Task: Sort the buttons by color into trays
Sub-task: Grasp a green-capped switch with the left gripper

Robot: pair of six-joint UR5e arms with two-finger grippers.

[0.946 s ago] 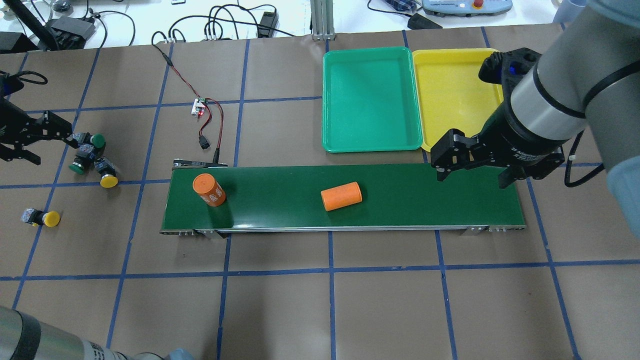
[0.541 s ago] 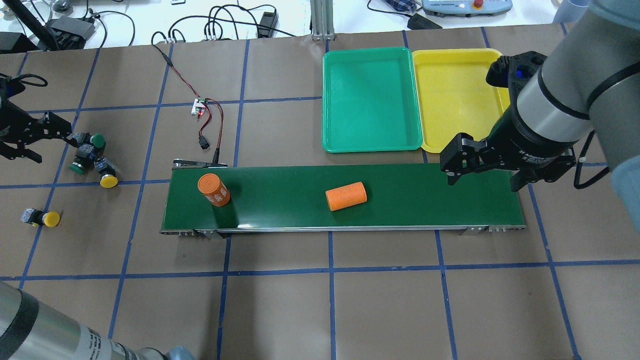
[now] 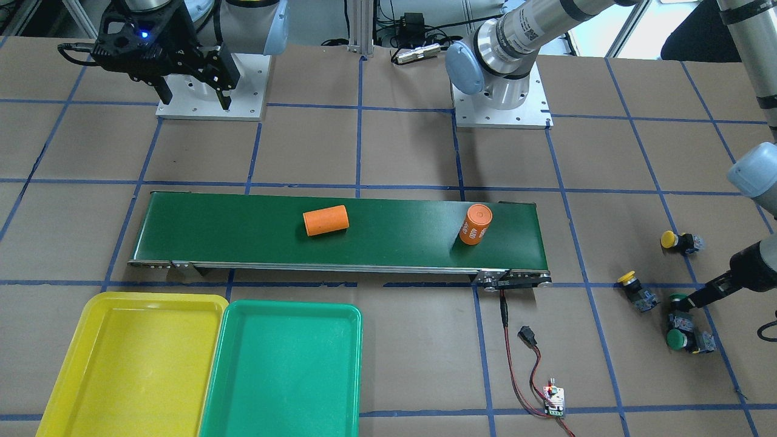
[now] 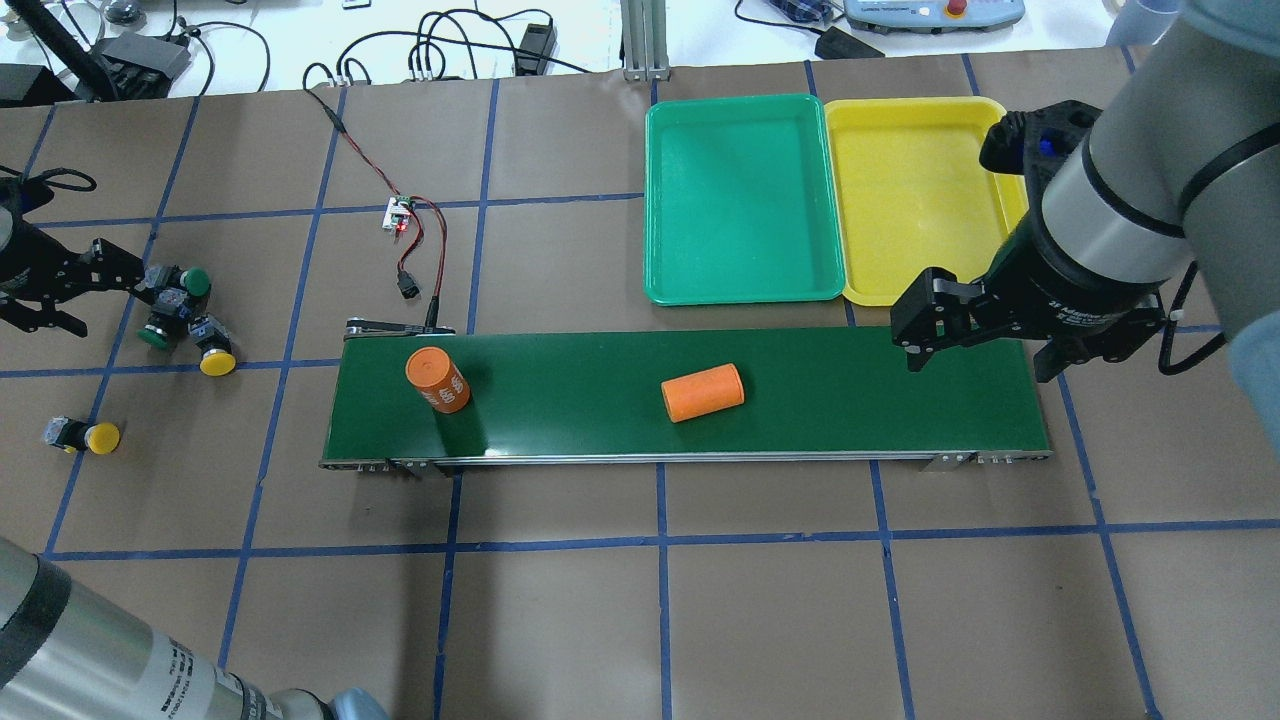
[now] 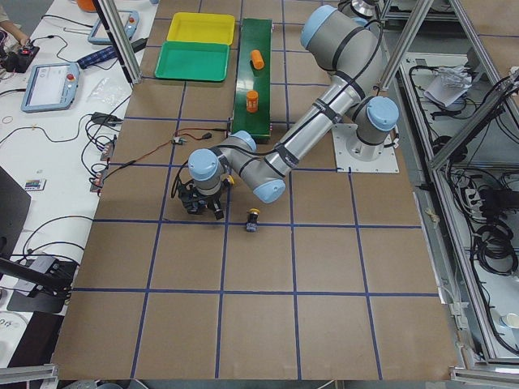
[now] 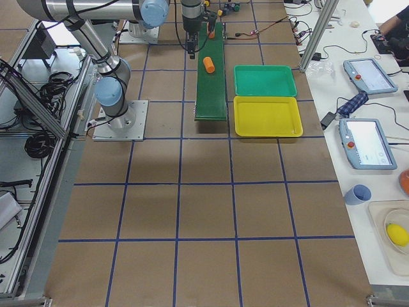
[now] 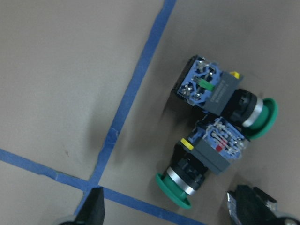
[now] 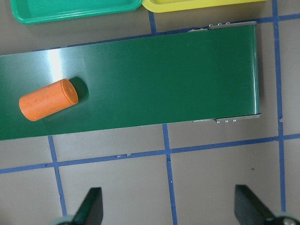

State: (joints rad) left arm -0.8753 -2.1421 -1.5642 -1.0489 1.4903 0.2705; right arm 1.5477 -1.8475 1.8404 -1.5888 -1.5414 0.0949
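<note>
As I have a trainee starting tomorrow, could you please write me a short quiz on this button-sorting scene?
1. True or false: the green tray and the yellow tray are both empty.
2. The lying cylinder rests on: A the belt; B the green tray; C the yellow tray.
3. How many yellow buttons are outside the trays?
Key: 1 true; 2 A; 3 two.

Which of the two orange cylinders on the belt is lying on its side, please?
The cylinder nearer the green tray lies on its side; the other cylinder stands upright.
</note>
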